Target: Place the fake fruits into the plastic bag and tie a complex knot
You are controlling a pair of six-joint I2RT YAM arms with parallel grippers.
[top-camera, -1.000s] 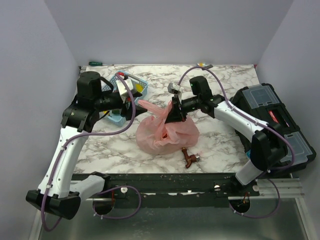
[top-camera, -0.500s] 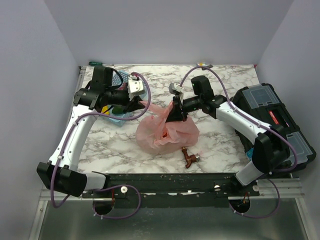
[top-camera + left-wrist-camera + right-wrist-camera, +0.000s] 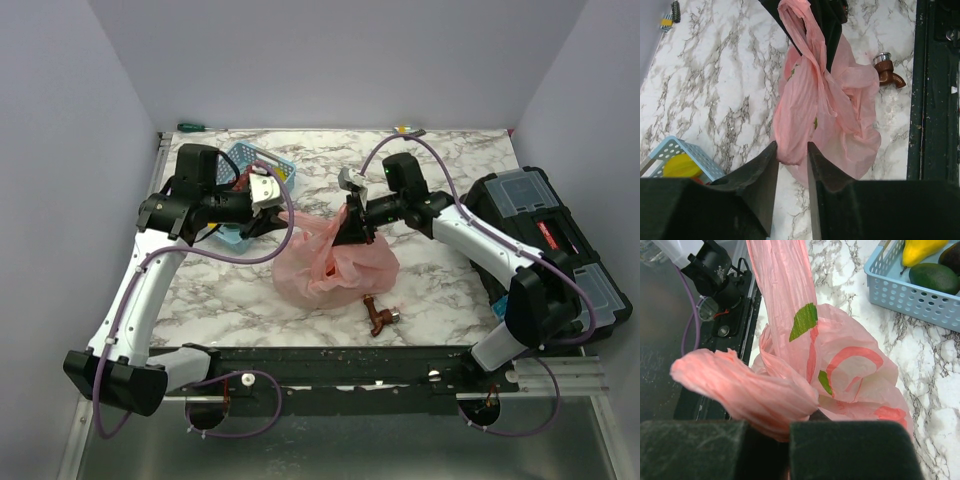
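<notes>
The bag (image 3: 335, 268) sits mid-table. Our right gripper (image 3: 769, 430) pinches its top. Its handle (image 3: 796, 100) stretches left to our left gripper (image 3: 792, 150), fingers (image 3: 765, 172) close around the tip; we cannot tell if they squeeze.

No readable text anywhere. Closest candidates:
- black toolbox (image 3: 520, 205), top view: red label (image 3: 547, 233) on the lid. It's too small and blurred, so no letters or brand come out.
- plastic bag (image 3: 860, 375), right wrist view: printed red curved strokes and green patches. It looks like a graphic, with no letters or numbers legible. The left wrist view shows only small green bits of the print.

No digits, signs or brand marks can be made out on the arms or the table edge either.
</notes>
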